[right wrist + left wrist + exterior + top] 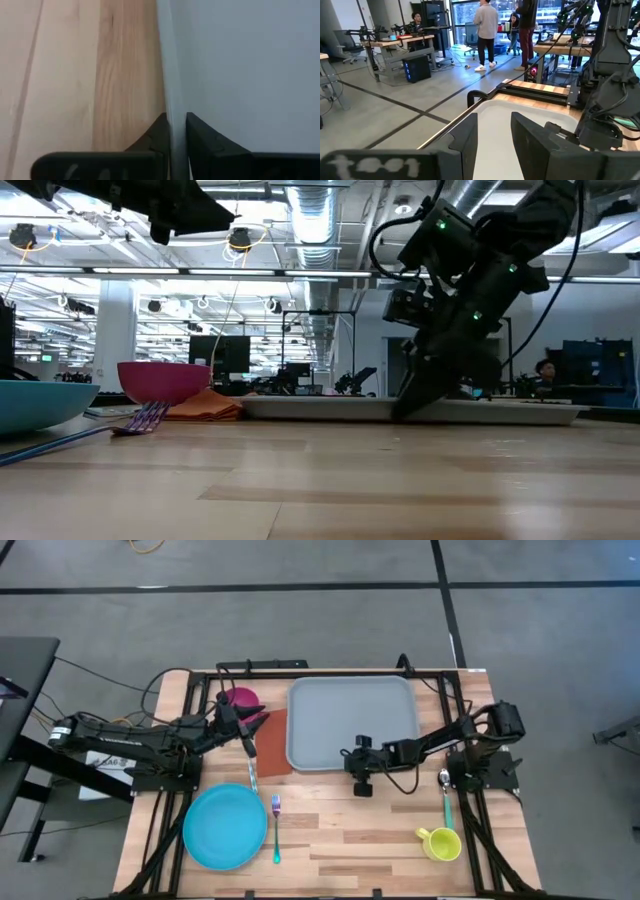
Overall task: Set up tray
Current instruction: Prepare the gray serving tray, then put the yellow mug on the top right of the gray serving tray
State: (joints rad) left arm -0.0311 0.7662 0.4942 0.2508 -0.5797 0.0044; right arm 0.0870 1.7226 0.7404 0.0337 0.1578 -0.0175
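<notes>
The pale grey-blue tray [350, 720] lies flat on the far middle of the table. My right gripper [357, 768] reaches down to the tray's near rim and is shut on it; the low view shows it [402, 412] slanting down to the tray [500, 408]. My left gripper [255, 728] hangs raised and open above the orange-brown napkin [272, 740], left of the tray. In the left wrist view its fingers [470, 135] stand apart with nothing between them. My right gripper pinches the tray's near rim [172, 100], about midway along it, between its two fingers. One finger [155, 135] is outside over the wood and the other is inside the tray. The fingers slant down from the near right. The tray rests on the table.
A pink bowl [240, 698] stands at the far left beside the napkin. A round blue plate [225, 825] and a fork [276, 830] lie near left. A spoon [446, 795] and a green mug [440, 843] are near right. Bare wood lies between plate and mug.
</notes>
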